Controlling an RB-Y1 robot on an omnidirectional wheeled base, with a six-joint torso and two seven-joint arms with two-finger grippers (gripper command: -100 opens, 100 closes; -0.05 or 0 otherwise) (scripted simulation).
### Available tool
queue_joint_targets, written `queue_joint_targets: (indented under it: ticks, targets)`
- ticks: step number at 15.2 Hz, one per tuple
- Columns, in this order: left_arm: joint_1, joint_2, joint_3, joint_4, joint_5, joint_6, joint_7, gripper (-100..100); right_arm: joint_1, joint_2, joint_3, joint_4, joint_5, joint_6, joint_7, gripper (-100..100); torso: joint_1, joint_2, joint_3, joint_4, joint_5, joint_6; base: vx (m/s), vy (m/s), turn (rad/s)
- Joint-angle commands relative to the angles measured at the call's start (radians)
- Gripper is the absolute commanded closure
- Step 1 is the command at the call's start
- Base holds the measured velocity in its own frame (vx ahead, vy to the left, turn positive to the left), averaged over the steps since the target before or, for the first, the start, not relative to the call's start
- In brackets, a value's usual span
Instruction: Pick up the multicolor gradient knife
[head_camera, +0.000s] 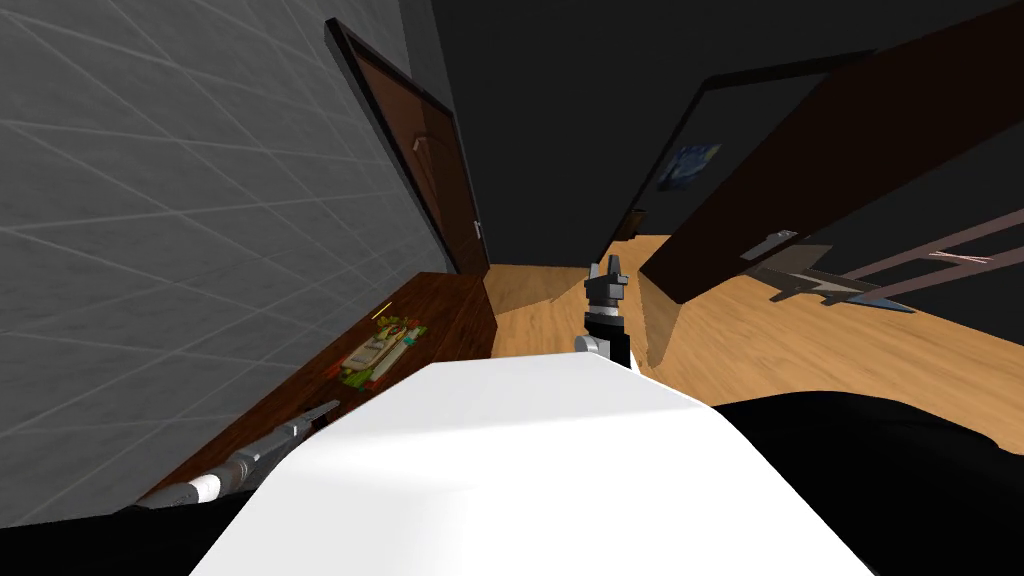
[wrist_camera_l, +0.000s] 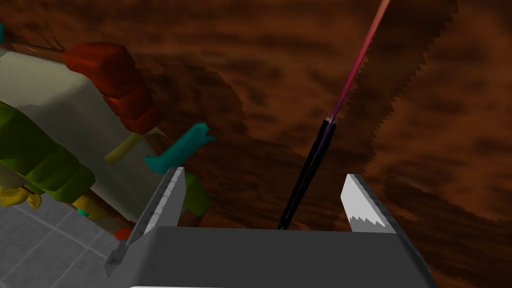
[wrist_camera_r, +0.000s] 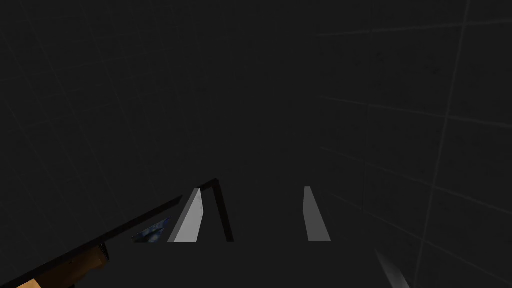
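Note:
The knife (wrist_camera_l: 320, 145) lies on the dark brown wooden tabletop (wrist_camera_l: 430, 125). Its handle is black, and the thin blade runs from purple through pink to orange, pointing away from my hand. My left gripper (wrist_camera_l: 264, 176) is open and low over the table. The black handle lies between the fingers, nearer one of them, and neither finger touches it. In the head view the left gripper (head_camera: 322, 412) reaches over the near part of the table (head_camera: 455, 300) at my left. My right gripper (head_camera: 607, 275) is open and held up in front of me over the floor, holding nothing.
A pale tray of colourful red, green and teal items (wrist_camera_l: 65, 125) sits on the table right beside my left hand, also seen as the tray (head_camera: 385, 350). The grey tiled wall (head_camera: 150, 220) backs the table. A closed brown door (head_camera: 435, 180) and an open door (head_camera: 800, 170) flank the wooden floor (head_camera: 540, 310).

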Motion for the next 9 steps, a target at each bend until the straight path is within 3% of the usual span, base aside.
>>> queue_joint_targets:
  ticks: [1,2,4,5,6,7,9]
  targets:
    - [0.029,0.015,0.007,0.004,0.007,0.003,0.005,-100,0.0,0.0,0.0,0.0,0.0,0.0,0.0,0,0.0,0.0,0.0,0.0,0.0,0.0,0.02,0.022,-0.087]
    - [0.06,0.052,0.018,0.015,0.024,0.007,0.014,-100,0.0,0.0,0.0,0.0,0.0,0.0,0.0,0,0.0,0.0,0.0,0.0,0.0,0.0,0.025,0.02,-0.212]
    - [0.083,0.052,0.018,0.015,0.024,0.007,0.014,-100,0.0,0.0,0.0,0.0,0.0,0.0,0.0,0,0.0,0.0,0.0,0.0,0.0,0.0,0.028,0.024,-0.13]
    - [0.115,0.087,0.029,0.025,0.04,0.01,0.022,-100,0.0,0.0,0.0,0.0,0.0,0.0,0.0,0,-0.001,0.0,0.0,0.0,0.0,-0.001,0.03,0.018,-0.124]
    - [0.135,0.087,0.029,0.025,0.04,0.01,0.022,-100,0.0,0.0,0.0,0.0,0.0,0.0,0.0,0,-0.001,0.0,0.0,0.0,0.0,0.0,0.034,0.025,-0.174]
    - [0.162,0.119,0.04,0.034,0.054,0.013,0.029,-100,0.0,0.0,0.0,0.0,0.0,0.0,0.0,0,-0.001,0.0,0.0,0.0,0.0,0.0,0.044,0.032,-0.213]
    - [0.189,0.119,0.04,0.034,0.054,0.013,0.029,-100,0.0,0.0,0.0,0.0,0.0,0.0,0.0,0,0.0,-0.001,-0.001,0.0,0.0,0.0,0.039,0.034,-0.129]
